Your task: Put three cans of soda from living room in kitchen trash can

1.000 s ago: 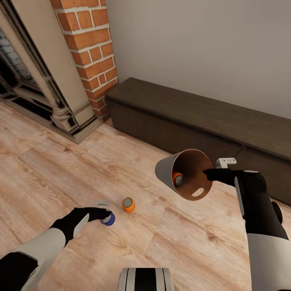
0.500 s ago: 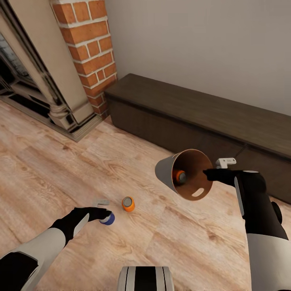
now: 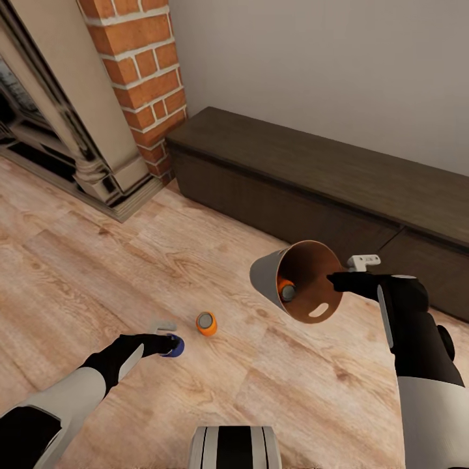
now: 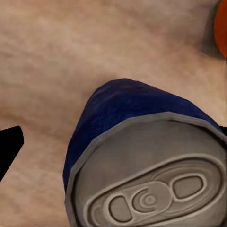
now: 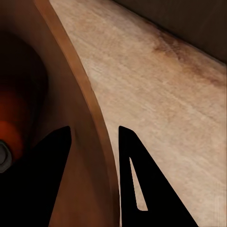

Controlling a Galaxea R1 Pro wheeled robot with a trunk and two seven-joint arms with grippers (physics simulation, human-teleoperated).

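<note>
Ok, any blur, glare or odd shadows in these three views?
Head view: sharp and evenly lit, soft shadow under the orange can on the floor, no glare. Left wrist view: the blue can is so close that its edges look soft. Right wrist view: the trash can rim is slightly blurred, its inside dark; the right hand's fingers show as flat black.

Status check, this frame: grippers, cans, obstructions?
Right gripper clamps bin rim, one orange can inside. Left gripper around blue can. Second orange on floor.

Light wood floor (image 3: 130, 273) carries an orange can (image 3: 206, 323) and low cabinet (image 3: 312, 189).
</note>
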